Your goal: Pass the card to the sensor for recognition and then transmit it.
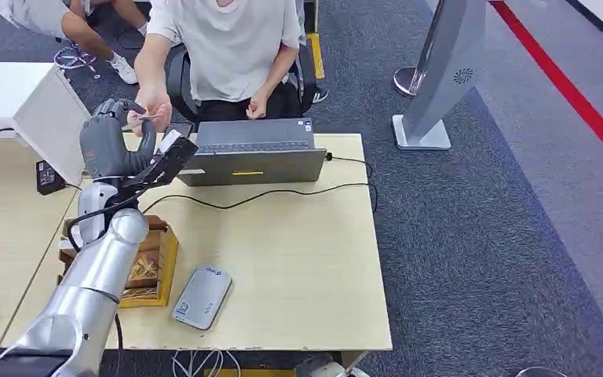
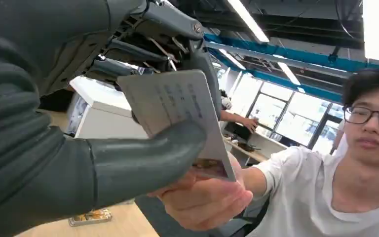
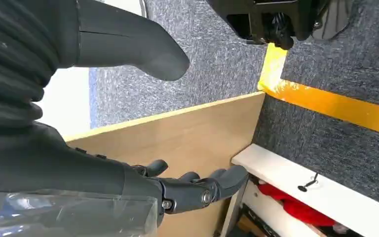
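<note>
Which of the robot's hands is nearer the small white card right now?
Left. The left hand pinches the small white card, raised toward the person's hand, which touches it too. The right hand hangs beside the wooden table's edge, holding nothing.

1. A laptop (image 1: 253,154) sits at the table's (image 1: 298,267) far edge, a person (image 1: 228,47) seated behind it
2. A card reader (image 1: 202,297) lies near the front edge
3. A wooden box (image 1: 153,263) stands just left of the reader
</note>
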`<move>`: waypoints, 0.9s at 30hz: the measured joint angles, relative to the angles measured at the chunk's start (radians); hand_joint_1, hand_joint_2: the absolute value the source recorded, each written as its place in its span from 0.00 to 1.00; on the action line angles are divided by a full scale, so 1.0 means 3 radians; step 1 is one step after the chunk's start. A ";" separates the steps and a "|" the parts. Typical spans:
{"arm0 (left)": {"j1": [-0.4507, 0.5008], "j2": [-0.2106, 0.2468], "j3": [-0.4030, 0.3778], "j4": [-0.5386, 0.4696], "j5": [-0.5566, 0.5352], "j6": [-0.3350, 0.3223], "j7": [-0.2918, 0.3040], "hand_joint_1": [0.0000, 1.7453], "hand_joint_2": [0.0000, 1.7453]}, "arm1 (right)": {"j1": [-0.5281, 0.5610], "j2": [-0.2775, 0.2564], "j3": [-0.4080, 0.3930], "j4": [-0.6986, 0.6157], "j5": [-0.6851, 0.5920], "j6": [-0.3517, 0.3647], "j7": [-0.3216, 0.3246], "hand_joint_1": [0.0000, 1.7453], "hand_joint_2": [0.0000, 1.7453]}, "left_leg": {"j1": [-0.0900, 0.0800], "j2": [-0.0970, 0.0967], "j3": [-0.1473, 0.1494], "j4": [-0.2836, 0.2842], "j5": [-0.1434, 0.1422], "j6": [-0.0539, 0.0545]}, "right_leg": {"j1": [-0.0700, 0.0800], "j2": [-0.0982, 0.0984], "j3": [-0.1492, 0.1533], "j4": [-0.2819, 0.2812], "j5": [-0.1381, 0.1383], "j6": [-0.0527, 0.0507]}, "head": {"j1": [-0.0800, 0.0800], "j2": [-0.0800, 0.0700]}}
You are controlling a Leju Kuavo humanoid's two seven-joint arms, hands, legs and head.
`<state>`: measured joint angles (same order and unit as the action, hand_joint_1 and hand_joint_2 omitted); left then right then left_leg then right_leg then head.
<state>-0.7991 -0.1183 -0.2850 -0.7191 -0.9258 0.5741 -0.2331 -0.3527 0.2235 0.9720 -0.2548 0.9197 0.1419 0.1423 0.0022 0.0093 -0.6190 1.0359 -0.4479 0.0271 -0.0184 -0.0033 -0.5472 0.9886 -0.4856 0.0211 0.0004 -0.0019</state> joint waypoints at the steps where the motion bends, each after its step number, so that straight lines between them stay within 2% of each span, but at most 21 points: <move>1: 0.0000 0.0001 -0.0003 0.0000 0.0001 0.0000 -0.0003 1.00 1.00 | 0.0000 0.0000 0.0000 0.0000 0.0000 0.0001 0.0000 0.00 1.00 | 0.0000 0.0000 0.0000 0.0000 0.0000 0.0000 | 0.0000 0.0000 0.0000 0.0000 0.0000 0.0000 | 0.0000 0.0000; 22: 0.0015 0.0033 -0.0015 0.0000 0.0175 0.0041 -0.0113 1.00 1.00 | -0.0015 0.0001 0.0065 -0.0001 0.0066 0.0015 -0.0066 0.00 1.00 | 0.0000 0.0000 0.0000 0.0000 0.0000 0.0000 | 0.0000 0.0000 0.0000 0.0000 0.0000 0.0000 | -0.0001 0.0000; 27: 0.0074 0.0034 -0.0023 -0.0069 0.0141 0.0163 -0.0209 1.00 1.00 | -0.0016 0.0001 0.0072 0.0000 0.0067 0.0015 -0.0072 0.00 1.00 | 0.0000 0.0000 0.0000 0.0000 0.0000 0.0000 | 0.0000 0.0000 0.0000 0.0000 0.0000 0.0000 | -0.0001 0.0000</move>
<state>-0.7770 -0.1080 -0.2918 -0.7398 -0.8835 0.6230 -0.2957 -0.3575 0.2239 0.9937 -0.2548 0.9400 0.1465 0.1205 0.0022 0.0093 -0.6190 1.0359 -0.4479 0.0271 -0.0184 -0.0034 -0.5472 0.9887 -0.4856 0.0211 0.0000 -0.0019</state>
